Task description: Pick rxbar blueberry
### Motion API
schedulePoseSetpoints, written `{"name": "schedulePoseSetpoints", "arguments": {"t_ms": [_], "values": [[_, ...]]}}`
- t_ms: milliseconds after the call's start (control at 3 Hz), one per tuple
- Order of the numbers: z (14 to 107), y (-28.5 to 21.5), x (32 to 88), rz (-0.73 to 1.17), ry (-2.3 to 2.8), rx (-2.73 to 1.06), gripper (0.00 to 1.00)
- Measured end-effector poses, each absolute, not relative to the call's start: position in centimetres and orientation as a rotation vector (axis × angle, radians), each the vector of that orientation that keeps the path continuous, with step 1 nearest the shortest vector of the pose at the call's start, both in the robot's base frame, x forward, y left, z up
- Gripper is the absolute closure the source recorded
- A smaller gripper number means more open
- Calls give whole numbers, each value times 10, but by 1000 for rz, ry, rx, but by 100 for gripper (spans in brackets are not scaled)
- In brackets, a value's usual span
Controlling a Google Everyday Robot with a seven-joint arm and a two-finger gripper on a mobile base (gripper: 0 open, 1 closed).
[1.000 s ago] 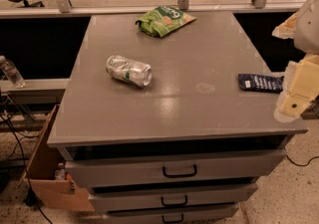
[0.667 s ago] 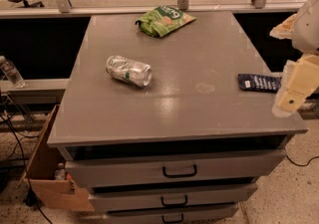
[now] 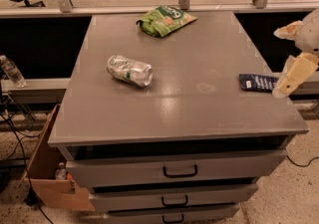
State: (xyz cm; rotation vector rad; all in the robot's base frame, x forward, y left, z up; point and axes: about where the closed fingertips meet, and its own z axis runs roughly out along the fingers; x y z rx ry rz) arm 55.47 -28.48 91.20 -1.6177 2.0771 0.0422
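Note:
The rxbar blueberry (image 3: 256, 82) is a flat dark navy wrapper with white print, lying at the right edge of the grey cabinet top (image 3: 189, 103). My gripper (image 3: 290, 76) comes in from the right frame edge, cream-coloured, just right of the bar and covering its right end. Part of the gripper is cut off by the frame edge.
A crushed silver can (image 3: 129, 70) lies left of centre on the top. A green snack bag (image 3: 165, 19) lies at the back. Drawers with black handles (image 3: 180, 171) are below. A cardboard box (image 3: 47, 168) and a water bottle (image 3: 11, 70) are to the left.
The gripper has moved down and toward the back beside the bar. The bar, can and bag have not moved.

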Motion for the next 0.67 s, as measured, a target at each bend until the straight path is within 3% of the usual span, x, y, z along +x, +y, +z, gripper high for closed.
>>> {"name": "schedulePoseSetpoints", "arguments": {"t_ms": [667], "values": [[848, -336, 619, 216, 2127, -1373, 2]]}}
